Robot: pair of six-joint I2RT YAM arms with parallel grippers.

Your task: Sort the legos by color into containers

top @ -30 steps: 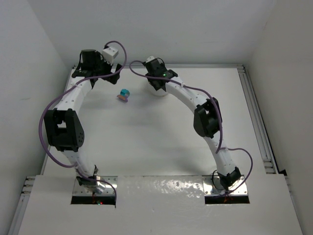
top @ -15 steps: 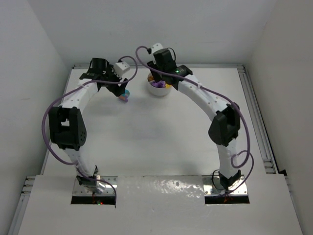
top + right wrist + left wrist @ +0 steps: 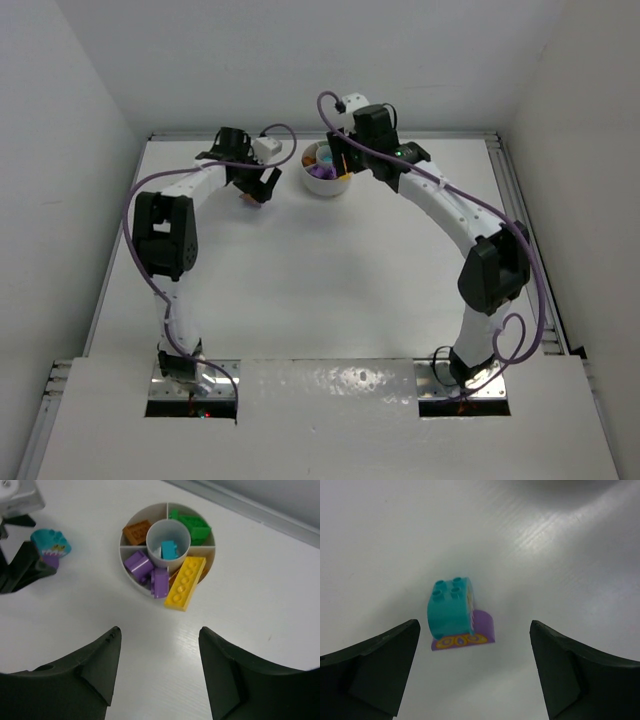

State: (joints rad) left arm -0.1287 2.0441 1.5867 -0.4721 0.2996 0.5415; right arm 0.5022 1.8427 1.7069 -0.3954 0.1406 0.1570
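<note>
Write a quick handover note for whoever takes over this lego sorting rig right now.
Left gripper: open, above the teal brick and the purple piece touching it, on the table left of the dish.
Right gripper: open and empty, above the dish.
Done: orange, green, purple and yellow bricks in ring sections, one teal in the centre well.
Left: the teal and purple pair.

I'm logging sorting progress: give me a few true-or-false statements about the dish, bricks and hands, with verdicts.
1. A loose teal brick lies on the table outside the dish. True.
2. The dish's middle is empty. False: a teal block sits there.
3. The yellow brick overhangs the dish's rim. True.
4. The left hand is shut on a brick. False: open, not touching it.
5. The right hand holds a brick. False: open and empty.
</note>
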